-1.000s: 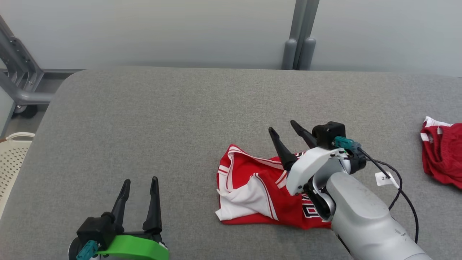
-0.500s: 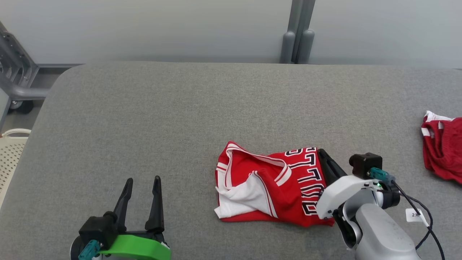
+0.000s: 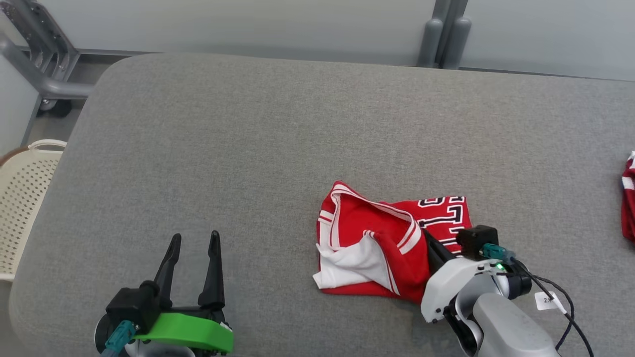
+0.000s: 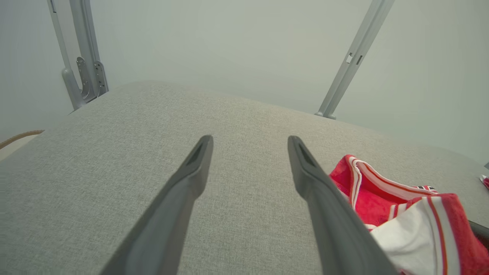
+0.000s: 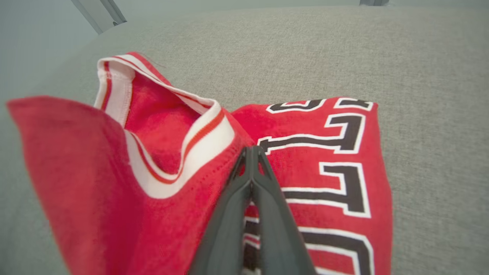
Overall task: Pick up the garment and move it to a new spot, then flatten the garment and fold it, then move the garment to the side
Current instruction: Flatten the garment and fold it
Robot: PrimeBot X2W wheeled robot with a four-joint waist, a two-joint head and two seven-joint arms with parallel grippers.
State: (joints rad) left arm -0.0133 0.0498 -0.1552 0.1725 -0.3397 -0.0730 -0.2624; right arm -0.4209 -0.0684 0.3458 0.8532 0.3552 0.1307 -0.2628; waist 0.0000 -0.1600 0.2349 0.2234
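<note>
A red jersey [image 3: 367, 233] with white trim and black-and-white lettering lies crumpled right of centre on the grey padded table [image 3: 248, 148]. My right gripper [image 3: 428, 239] comes in from the near right, its fingers pressed together at the jersey's fold just below the collar. In the right wrist view the gripper [image 5: 251, 149] is shut on the jersey [image 5: 332, 152], and a red flap rises at the left. My left gripper [image 3: 194, 240] rests open over bare table at the near left, well apart from the cloth. The left wrist view has this gripper [image 4: 250, 141] open, with the jersey [image 4: 382, 191] to its right.
A second red garment [image 3: 629, 198] lies at the table's right edge. A cream perforated basket [image 3: 20, 198] stands off the table's left side, below a grey metal frame [image 3: 39, 64]. A grey post [image 3: 444, 29] rises behind the far edge.
The head camera has shifted. My right gripper has drawn back from above the jersey to its near right side and shut on the fold; the jersey's left part now stands higher. Left gripper unchanged.
</note>
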